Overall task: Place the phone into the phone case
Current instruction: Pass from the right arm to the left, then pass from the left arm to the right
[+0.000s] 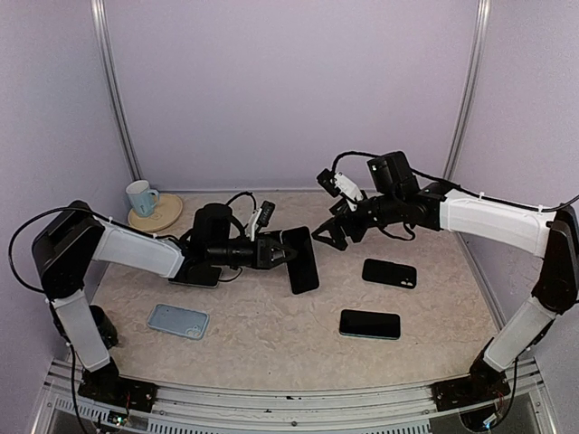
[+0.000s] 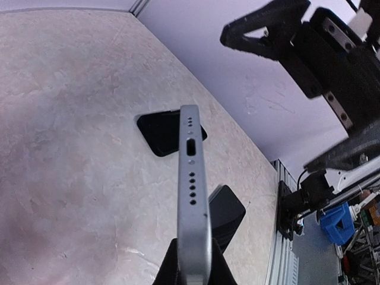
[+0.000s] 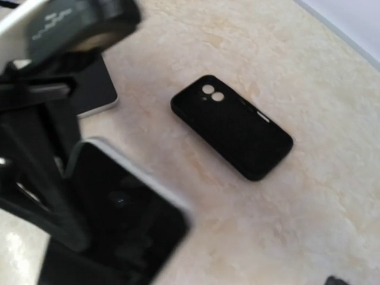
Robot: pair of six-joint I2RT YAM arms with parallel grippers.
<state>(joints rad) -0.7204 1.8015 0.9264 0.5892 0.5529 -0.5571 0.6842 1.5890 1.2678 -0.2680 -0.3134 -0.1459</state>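
We see the left gripper (image 1: 278, 254) clenched on the phone (image 1: 301, 260) at centre frame, while the right gripper (image 1: 331, 237) hangs released just to its upper right.

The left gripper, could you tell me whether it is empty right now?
No, the left gripper is shut on the phone, holding it clear above the table.

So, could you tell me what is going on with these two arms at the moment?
The left gripper is shut on a phone, holding it up off the table near the middle. The right gripper hangs open just beside the phone, holding nothing. A black case lies flat on the table below the right arm, and the phone is not yet in it.
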